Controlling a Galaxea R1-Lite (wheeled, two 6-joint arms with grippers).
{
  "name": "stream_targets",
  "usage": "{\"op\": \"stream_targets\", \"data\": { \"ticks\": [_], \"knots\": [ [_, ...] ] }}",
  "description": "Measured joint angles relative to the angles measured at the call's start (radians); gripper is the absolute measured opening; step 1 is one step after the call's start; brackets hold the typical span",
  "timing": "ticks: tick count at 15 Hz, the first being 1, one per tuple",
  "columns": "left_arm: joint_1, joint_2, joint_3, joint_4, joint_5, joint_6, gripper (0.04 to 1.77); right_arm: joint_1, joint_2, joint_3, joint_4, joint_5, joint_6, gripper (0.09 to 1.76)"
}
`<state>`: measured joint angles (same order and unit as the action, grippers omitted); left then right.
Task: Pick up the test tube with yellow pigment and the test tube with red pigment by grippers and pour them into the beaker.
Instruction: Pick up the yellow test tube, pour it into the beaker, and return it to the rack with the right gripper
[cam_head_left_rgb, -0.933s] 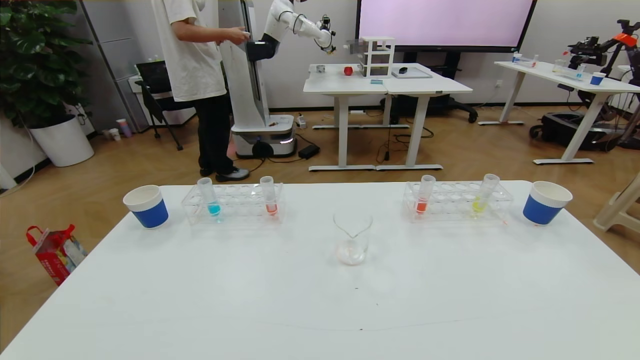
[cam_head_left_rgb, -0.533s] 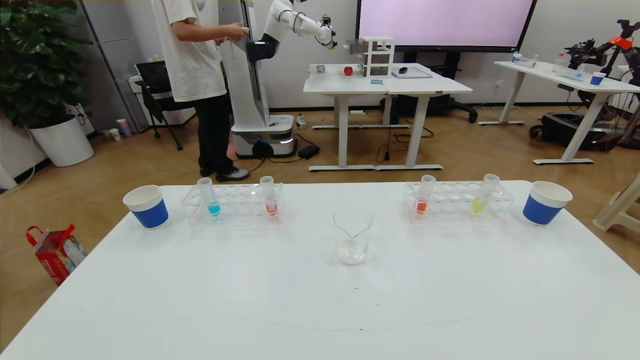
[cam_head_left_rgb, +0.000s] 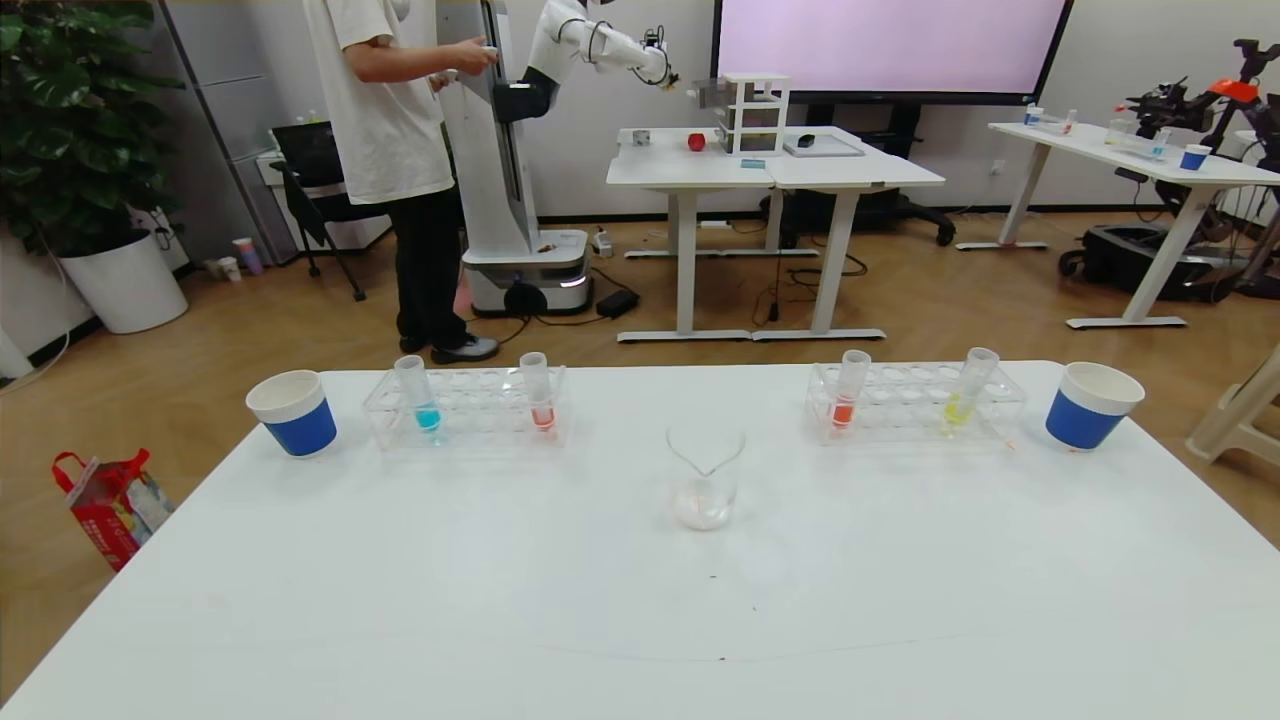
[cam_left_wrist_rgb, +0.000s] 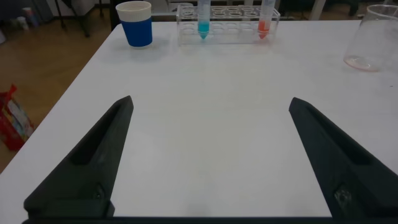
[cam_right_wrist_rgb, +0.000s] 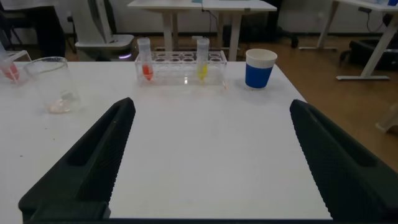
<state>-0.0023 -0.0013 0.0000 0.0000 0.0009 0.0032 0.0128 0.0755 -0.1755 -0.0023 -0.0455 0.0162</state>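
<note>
The clear beaker (cam_head_left_rgb: 706, 480) stands mid-table. The test tube with yellow pigment (cam_head_left_rgb: 966, 391) and a test tube with red pigment (cam_head_left_rgb: 848, 393) stand upright in the right clear rack (cam_head_left_rgb: 912, 408). A second red tube (cam_head_left_rgb: 538, 394) and a blue tube (cam_head_left_rgb: 420, 396) stand in the left rack (cam_head_left_rgb: 466, 408). Neither gripper shows in the head view. My left gripper (cam_left_wrist_rgb: 210, 101) is open and empty over bare table, short of the left rack (cam_left_wrist_rgb: 227, 26). My right gripper (cam_right_wrist_rgb: 211, 104) is open and empty, short of the yellow tube (cam_right_wrist_rgb: 202, 61) and red tube (cam_right_wrist_rgb: 145, 62).
A blue-and-white paper cup stands at each far corner of the table, one on the left (cam_head_left_rgb: 293, 412) and one on the right (cam_head_left_rgb: 1090, 404). Behind the table are a person (cam_head_left_rgb: 390, 150), another robot (cam_head_left_rgb: 520, 150) and more white tables (cam_head_left_rgb: 770, 170).
Nothing on my table has moved. In the background, the other robot's arm has risen slightly.
</note>
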Motion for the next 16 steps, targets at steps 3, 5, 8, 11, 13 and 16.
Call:
{"op": "stream_targets", "data": {
  "ticks": [3,5,8,11,13,16],
  "knots": [
    [0.0,0.0,0.0,0.0,0.0,0.0,1.75,0.034,0.157,-0.071,-0.113,0.0,0.001,1.74],
    [0.0,0.0,0.0,0.0,0.0,0.0,1.75,0.058,0.308,-0.087,-0.25,0.001,0.001,1.74],
    [0.0,0.0,0.0,0.0,0.0,0.0,1.75,0.074,0.573,-0.098,-0.464,0.006,0.003,1.74],
    [0.0,0.0,0.0,0.0,0.0,0.0,1.75,0.067,0.874,-0.117,-0.728,0.019,0.003,1.74],
    [0.0,0.0,0.0,0.0,0.0,0.0,1.75,0.041,1.066,-0.134,-0.896,0.037,0.003,1.74],
    [0.0,0.0,0.0,0.0,0.0,0.0,1.75,-0.019,1.326,-0.165,-1.098,0.083,0.003,1.74]
  ]
}}
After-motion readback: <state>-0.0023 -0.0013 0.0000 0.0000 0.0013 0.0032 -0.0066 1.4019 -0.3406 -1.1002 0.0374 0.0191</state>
